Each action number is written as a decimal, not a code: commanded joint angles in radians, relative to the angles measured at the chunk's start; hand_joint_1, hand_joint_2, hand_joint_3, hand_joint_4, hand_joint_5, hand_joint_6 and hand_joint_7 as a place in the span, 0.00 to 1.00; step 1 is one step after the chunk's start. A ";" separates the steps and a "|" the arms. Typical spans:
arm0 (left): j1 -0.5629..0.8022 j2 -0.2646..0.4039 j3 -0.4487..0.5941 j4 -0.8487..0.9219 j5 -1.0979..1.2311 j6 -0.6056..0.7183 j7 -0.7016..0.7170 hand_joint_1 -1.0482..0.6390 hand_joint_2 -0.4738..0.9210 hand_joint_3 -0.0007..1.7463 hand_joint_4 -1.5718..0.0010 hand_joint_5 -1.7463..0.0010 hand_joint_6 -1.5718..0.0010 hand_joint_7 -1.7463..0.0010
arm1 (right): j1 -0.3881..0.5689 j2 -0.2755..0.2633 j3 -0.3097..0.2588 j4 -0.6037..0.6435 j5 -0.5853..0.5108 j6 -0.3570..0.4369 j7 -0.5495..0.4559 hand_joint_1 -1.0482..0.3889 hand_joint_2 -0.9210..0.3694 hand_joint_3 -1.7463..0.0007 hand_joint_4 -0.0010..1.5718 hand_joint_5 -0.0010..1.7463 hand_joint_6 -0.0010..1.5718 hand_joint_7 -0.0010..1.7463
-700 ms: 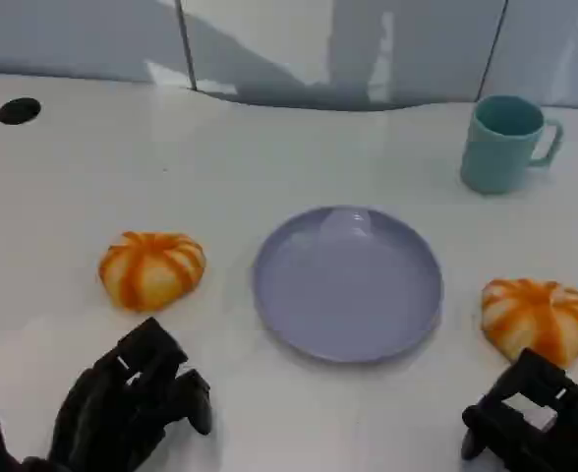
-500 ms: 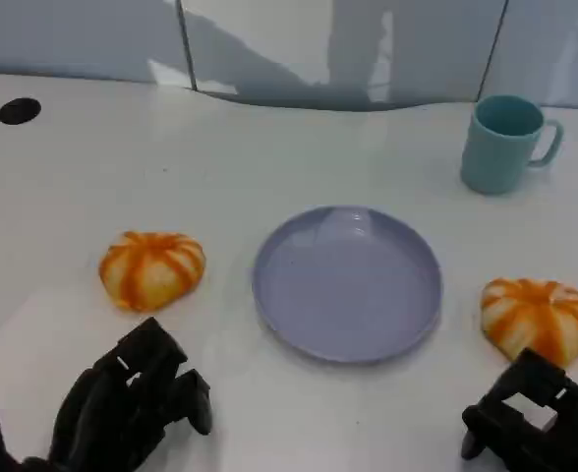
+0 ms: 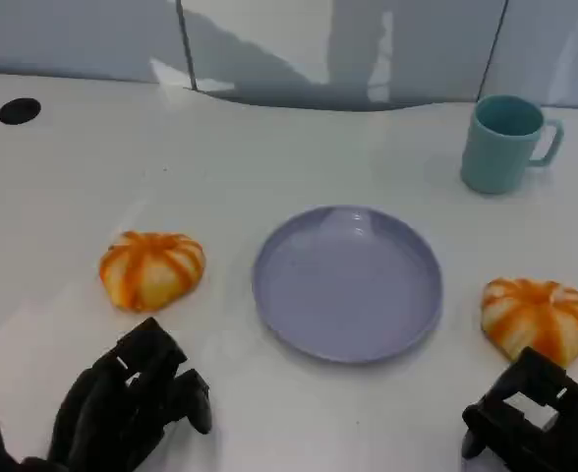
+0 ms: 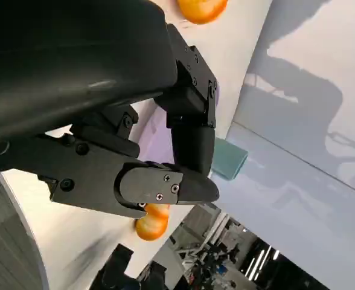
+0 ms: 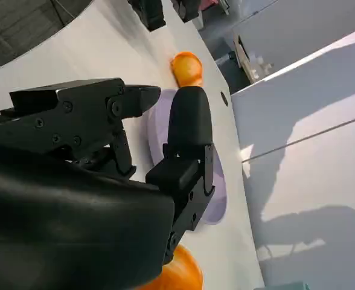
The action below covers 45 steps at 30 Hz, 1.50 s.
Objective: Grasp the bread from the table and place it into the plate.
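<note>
Your white glossy table (image 3: pixel 269 147) spans the whole head view, with grey wall panels along the top edge. A round lavender plate (image 3: pixel 347 282) sits at centre frame, bare of food.

Your left hand (image 3: pixel 132 403) sits at lower left, black fingers curled in, holding nothing, held above the table. The left wrist view shows the same: fingers (image 4: pixel 165 184) folded close together with nothing between them. Your right hand (image 3: pixel 535 423) sits at lower right, partly cut by the frame edge, fingers likewise drawn in and holding nothing; the right wrist view shows its fingers (image 5: pixel 189 130) bent, no object in them.

Two round orange-and-cream striped bread buns lie on the table, both outside the plate. The left bun (image 3: pixel 151 267) is at mid-left, near the plate's left rim but apart from it, and just above your left hand in the frame. The right bun (image 3: pixel 538 317) is at the right edge, near the plate's right rim, just above your right hand; whether the hand touches it you cannot tell.

A teal ceramic mug (image 3: pixel 505 144) stands upright at upper right, handle pointing right, well apart from the plate.

A black round hole (image 3: pixel 19 110) marks the table at upper left.
</note>
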 commanded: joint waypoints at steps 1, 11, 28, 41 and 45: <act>0.009 0.017 0.004 -0.011 0.009 -0.004 0.008 0.30 1.00 0.14 0.47 0.00 0.64 0.00 | -0.004 -0.015 -0.004 0.002 0.008 -0.005 0.008 0.26 0.00 0.94 0.47 0.90 0.41 0.81; 0.005 0.018 0.006 -0.004 0.008 -0.004 0.006 0.30 1.00 0.14 0.46 0.00 0.63 0.00 | -0.002 -0.012 -0.004 -0.006 0.009 0.007 -0.002 0.26 0.00 0.95 0.48 0.90 0.42 0.80; -0.051 0.047 0.016 0.080 0.114 -0.403 -0.050 0.32 1.00 0.14 0.70 0.35 0.65 0.73 | -0.025 0.000 0.008 0.021 -0.004 -0.016 -0.003 0.26 0.00 0.94 0.47 0.90 0.42 0.81; -0.092 0.214 -0.023 -0.002 0.584 -0.759 0.230 0.29 1.00 0.07 0.86 0.80 0.79 1.00 | -0.041 0.004 0.018 0.038 -0.002 -0.020 0.001 0.26 0.00 0.94 0.47 0.90 0.41 0.80; -0.112 0.290 -0.038 -0.065 0.823 -0.809 0.401 0.29 1.00 0.03 0.88 0.89 0.83 1.00 | -0.036 0.009 0.020 0.031 -0.001 -0.021 -0.003 0.26 0.00 0.94 0.48 0.90 0.41 0.81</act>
